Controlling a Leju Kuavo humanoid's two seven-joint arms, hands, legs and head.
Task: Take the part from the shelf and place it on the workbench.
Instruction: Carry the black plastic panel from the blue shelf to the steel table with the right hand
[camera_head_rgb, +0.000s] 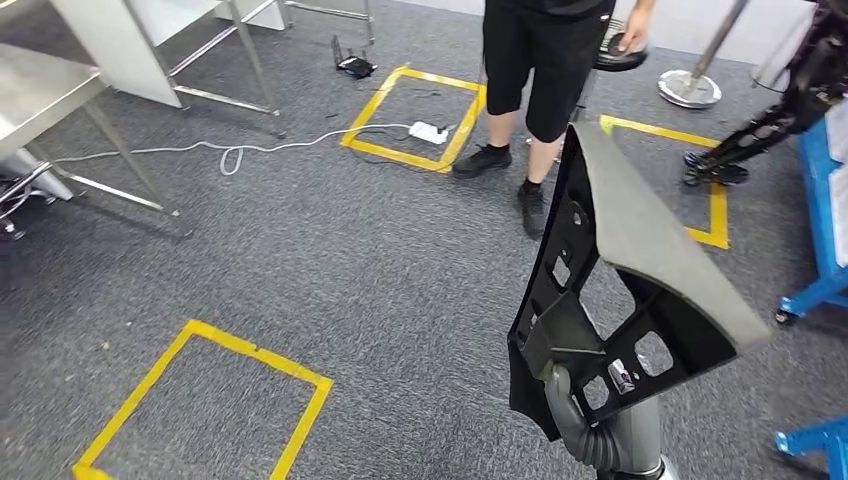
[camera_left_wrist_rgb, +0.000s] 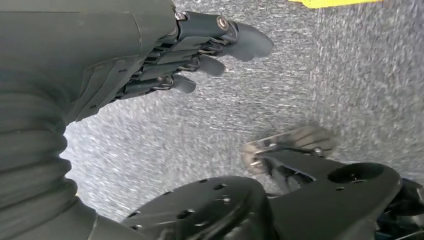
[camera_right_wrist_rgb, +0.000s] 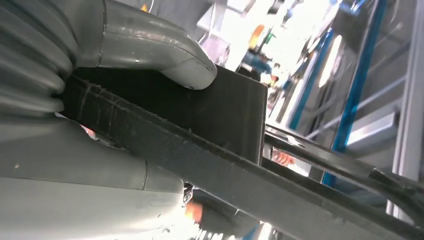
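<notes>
The part (camera_head_rgb: 640, 260), a large black panel with cut-out holes and a grey felt face, stands up at the near right, held from below by the right hand (camera_head_rgb: 570, 395), whose thumb (camera_right_wrist_rgb: 150, 47) presses across one face while the fingers clamp the other side. The left hand (camera_left_wrist_rgb: 200, 55) hangs over the grey carpet (camera_head_rgb: 330, 270) with its fingers loosely apart and nothing in them. A steel table (camera_head_rgb: 45, 95) sits at the far left, possibly the workbench, though its top is mostly cut off. A person (camera_head_rgb: 545, 70) stands just beyond the part. The grip is low on a tall piece, so the panel could pivot or slip in the hand while being carried. Its top edge could also swing into the person, and the white cable (camera_head_rgb: 240, 150) on the floor could catch a foot.
</notes>
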